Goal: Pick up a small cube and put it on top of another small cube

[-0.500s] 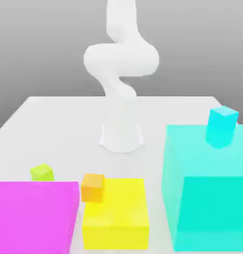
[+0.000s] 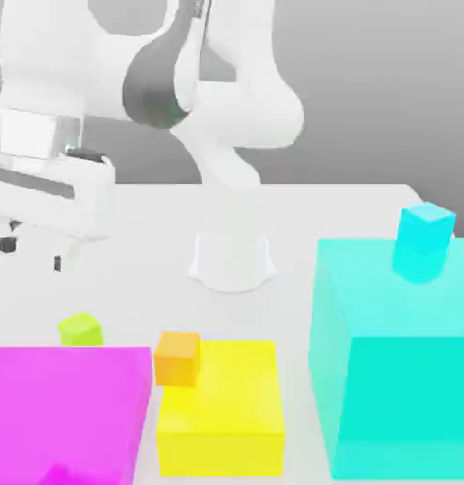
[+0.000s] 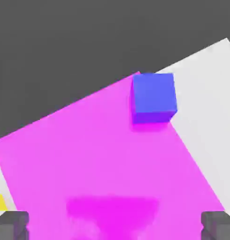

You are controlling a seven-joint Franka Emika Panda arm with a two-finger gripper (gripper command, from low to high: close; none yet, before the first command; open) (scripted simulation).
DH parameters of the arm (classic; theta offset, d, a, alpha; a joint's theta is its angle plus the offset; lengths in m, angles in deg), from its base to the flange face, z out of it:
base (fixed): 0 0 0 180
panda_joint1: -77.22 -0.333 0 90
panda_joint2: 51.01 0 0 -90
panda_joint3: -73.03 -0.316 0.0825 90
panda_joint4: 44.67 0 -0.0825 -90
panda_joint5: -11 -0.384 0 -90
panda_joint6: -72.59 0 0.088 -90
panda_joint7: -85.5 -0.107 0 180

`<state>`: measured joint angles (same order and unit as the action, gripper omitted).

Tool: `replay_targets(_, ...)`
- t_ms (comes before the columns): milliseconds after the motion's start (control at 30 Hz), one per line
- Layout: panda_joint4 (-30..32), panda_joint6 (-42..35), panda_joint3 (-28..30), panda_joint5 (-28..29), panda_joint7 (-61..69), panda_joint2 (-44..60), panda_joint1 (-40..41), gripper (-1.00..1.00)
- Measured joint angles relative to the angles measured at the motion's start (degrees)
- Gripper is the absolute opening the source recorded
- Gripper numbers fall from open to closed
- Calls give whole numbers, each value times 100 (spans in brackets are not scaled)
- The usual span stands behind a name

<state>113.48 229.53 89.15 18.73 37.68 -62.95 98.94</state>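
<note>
The small lime-green cube point(image 2: 80, 329) rests on the white table just behind the big magenta block point(image 2: 70, 407), at the exterior view's left. My gripper point(image 2: 32, 251) hangs high in front of it, well clear of the table. In the hand view my gripper point(image 3: 115, 227) is open, its two dark fingertips point(image 3: 11, 225) wide apart with nothing between them, over the magenta block point(image 3: 103, 159). A small blue cube point(image 3: 154, 97) sits at a corner of that block.
A small orange cube point(image 2: 177, 357) leans on the far left corner of the yellow block point(image 2: 222, 407). A small cyan cube point(image 2: 425, 239) stands on the large cyan block point(image 2: 397, 379) at the exterior view's right. The arm's base point(image 2: 232, 260) stands mid-table.
The arm has swung over to the exterior view's left, bringing the hand and gripper into view above the magenta block. None of the cubes or blocks has moved.
</note>
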Motion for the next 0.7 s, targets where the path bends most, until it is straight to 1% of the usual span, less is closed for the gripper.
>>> replay_targets(100,454,442,360,-200,205,593,250,0)
replay_targets(133,606,590,455,-352,333,795,346,0)
replay_targets(200,704,909,379,-861,705,1221,584,0)
replay_targets(300,629,1397,-282,-1742,1340,1862,967,0)
replay_targets(367,547,1727,-847,-2131,1633,2275,1431,0)
replay_targets(400,507,1898,-1106,-2229,1713,2480,1667,0)
replay_targets(433,477,2026,-1284,-2288,1764,2633,1832,-100)
replay_targets(600,477,2022,-1285,-2272,1748,2633,1835,-100)
replay_targets(633,463,2088,-1371,-2271,1751,2709,1923,-100)
replay_targets(700,505,1926,-1198,-2162,1661,2511,1773,-100)
